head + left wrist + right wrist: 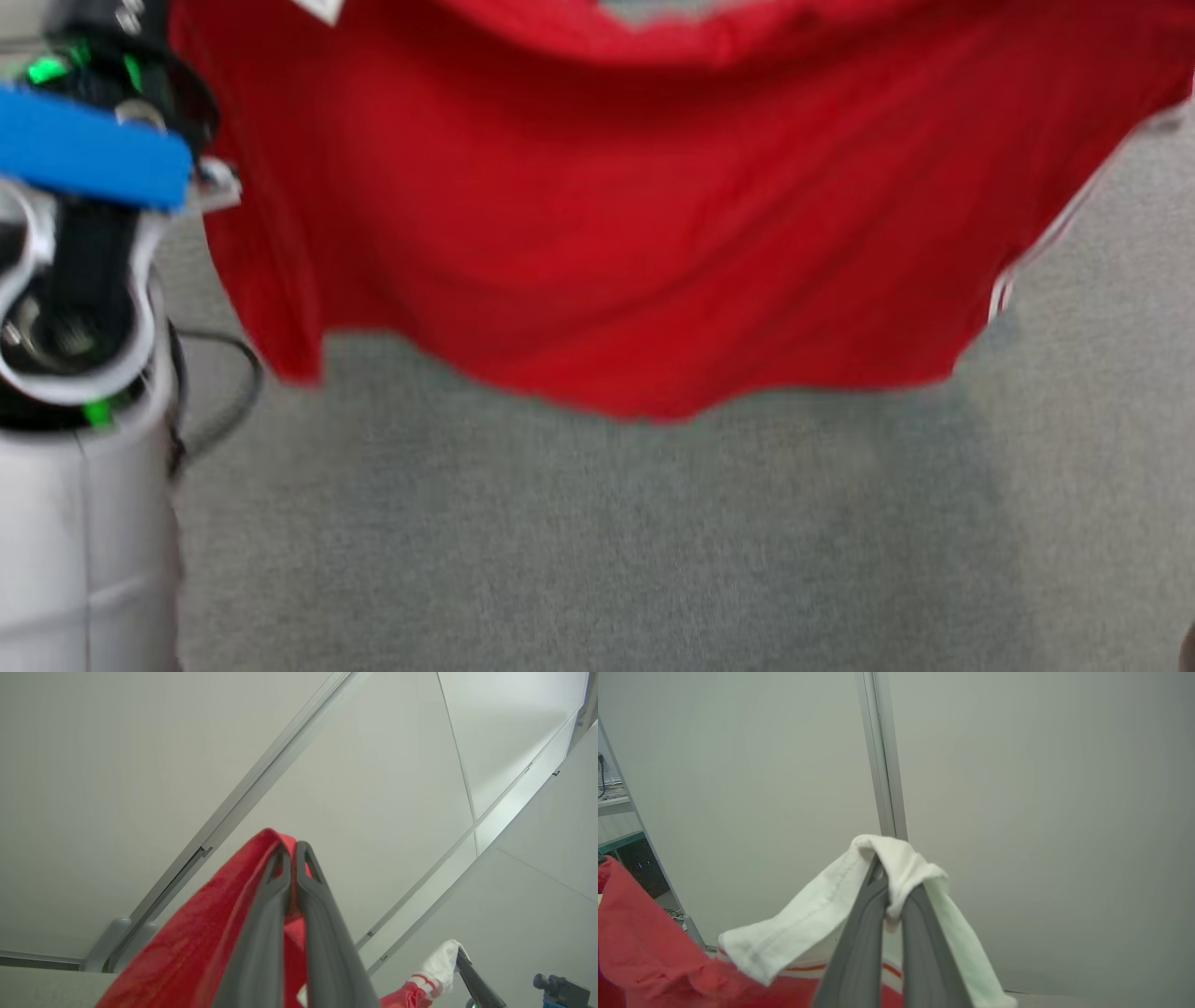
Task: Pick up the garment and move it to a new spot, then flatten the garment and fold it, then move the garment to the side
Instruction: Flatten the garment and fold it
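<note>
Head view: one garment (653,233), one forearm (84,541).

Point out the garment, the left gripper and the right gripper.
garment (607,233): head view, middle of the red cloth.
left gripper (293,854): left wrist view, between the fingertips.
right gripper (894,891): right wrist view, between the fingertips.

I seem to be working in a lab test booth rather than a home. Plain pale wall panels (1041,812) joined by metal strips (882,765) close it in. Past one panel's edge I can see a shelf (614,805) and a dark box (637,865) with small lights. Below lies a grey felt-like surface (597,541).
</note>
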You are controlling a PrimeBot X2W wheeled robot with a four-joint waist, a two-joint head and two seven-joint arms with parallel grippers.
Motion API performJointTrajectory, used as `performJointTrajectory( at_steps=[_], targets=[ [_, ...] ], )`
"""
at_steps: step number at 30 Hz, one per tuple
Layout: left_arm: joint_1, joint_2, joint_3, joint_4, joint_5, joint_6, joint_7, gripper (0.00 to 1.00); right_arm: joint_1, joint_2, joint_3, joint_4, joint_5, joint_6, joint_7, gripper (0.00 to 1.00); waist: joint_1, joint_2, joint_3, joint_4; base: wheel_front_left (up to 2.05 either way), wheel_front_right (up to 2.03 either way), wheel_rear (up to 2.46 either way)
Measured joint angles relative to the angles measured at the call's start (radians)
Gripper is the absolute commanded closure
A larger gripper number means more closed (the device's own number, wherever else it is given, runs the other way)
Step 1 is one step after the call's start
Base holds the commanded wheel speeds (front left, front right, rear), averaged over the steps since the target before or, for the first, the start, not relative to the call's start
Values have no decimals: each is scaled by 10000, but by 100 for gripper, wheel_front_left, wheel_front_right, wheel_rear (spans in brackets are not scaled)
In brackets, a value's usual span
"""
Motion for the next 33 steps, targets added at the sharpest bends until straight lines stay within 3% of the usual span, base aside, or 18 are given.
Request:
performJointTrajectory(
  at_steps=[5,9,16,19,24,33],
  targets=[
    [-2228,686,81,1871,1101,-169,-405,100,-2709,-1009,1452,1896,-1407,2,-1866,100,3,1,1183,-127,0,0,0],
    [-3944,1070,13,3066,1918,-483,-1030,100,-4733,-991,2031,3172,-2036,2,-3814,100,5,3,1838,-63,0,0,0],
    [-5714,811,6,4393,2232,-1275,-2575,100,-6657,-886,1825,4406,-2288,2,-6054,100,-2,0,2047,94,0,0,0],
    [-5642,780,-128,4840,2324,-1605,-3250,100,-6415,-897,1988,4798,-2144,2,-6113,100,-3,-1,2010,60,0,0,0],
    [-4074,882,-901,5841,2587,-1866,-4286,100,-4182,-869,2529,5519,-1599,2,-5509,100,-1,-1,1900,-58,0,0,0],
    [-781,1074,-2681,7476,2355,-1887,-5442,100,-18,-715,3053,5664,-222,2,-3804,100,-3,-1,1115,-32,0,0,0]
  ],
)
